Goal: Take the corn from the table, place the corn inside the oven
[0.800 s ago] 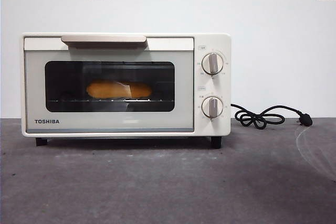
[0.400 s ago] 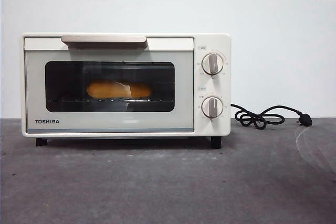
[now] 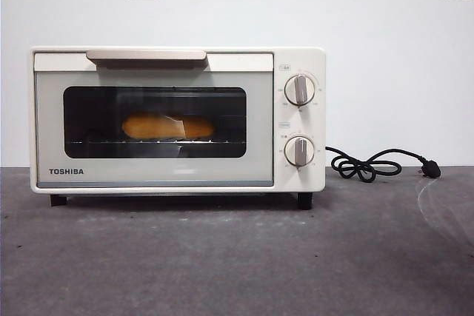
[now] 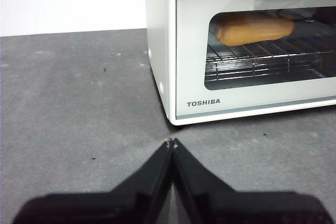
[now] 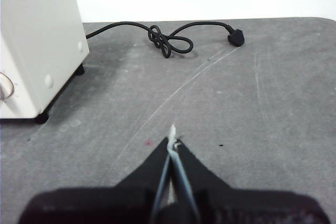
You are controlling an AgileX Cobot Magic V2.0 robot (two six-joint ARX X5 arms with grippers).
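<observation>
One corn (image 3: 167, 126), glossy yellow-orange, lies lengthwise on the wire rack (image 4: 262, 59) inside the oven (image 3: 178, 119), seen through the dark glass of the shut door; position unchanged from a second ago. Oven stands on the table (image 3: 237, 257), handle (image 3: 146, 55) along its top edge, two knobs (image 3: 299, 89) at 3 o'clock of the window. Black cord (image 3: 370, 164) lies coiled on the table at 3 o'clock of the oven, plug end outermost; no shift since the earlier frames. Left gripper (image 4: 171, 143): fingers pressed together, empty, hovering over the table near the oven's TOSHIBA corner. Right gripper (image 5: 172, 139): fingers together, empty, over bare table beside the oven's knob side.
</observation>
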